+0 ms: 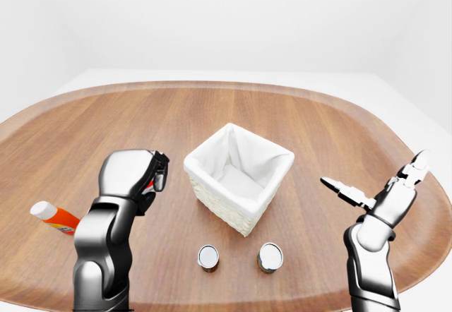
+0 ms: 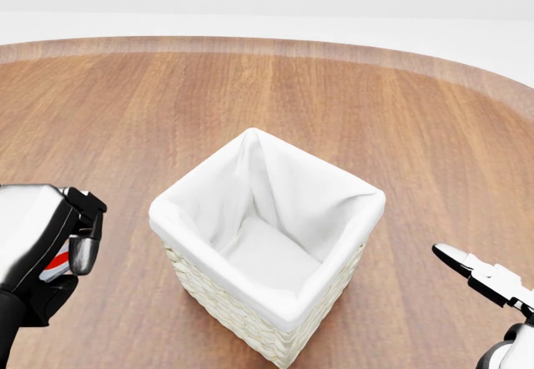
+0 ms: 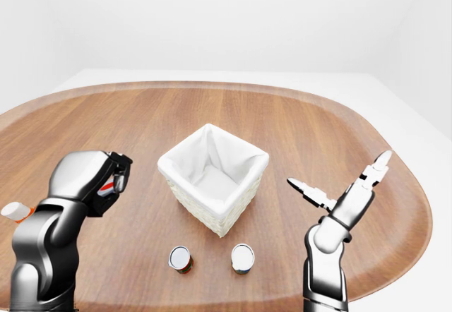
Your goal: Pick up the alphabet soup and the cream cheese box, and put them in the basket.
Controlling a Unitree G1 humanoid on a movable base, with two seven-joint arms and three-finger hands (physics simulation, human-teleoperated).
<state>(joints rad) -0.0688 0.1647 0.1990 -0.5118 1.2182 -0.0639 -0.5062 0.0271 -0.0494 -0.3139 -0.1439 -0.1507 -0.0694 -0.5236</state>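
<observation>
Your left hand (image 1: 145,178) sat left of the basket (image 1: 239,176), fingers curled around something red, ready to drop in; right hand (image 1: 381,192) waited, fingers spread.

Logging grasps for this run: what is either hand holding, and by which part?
Left hand is closed round something red and white; what it is and where it is gripped cannot be told. Right hand is open, holding nothing.
</observation>
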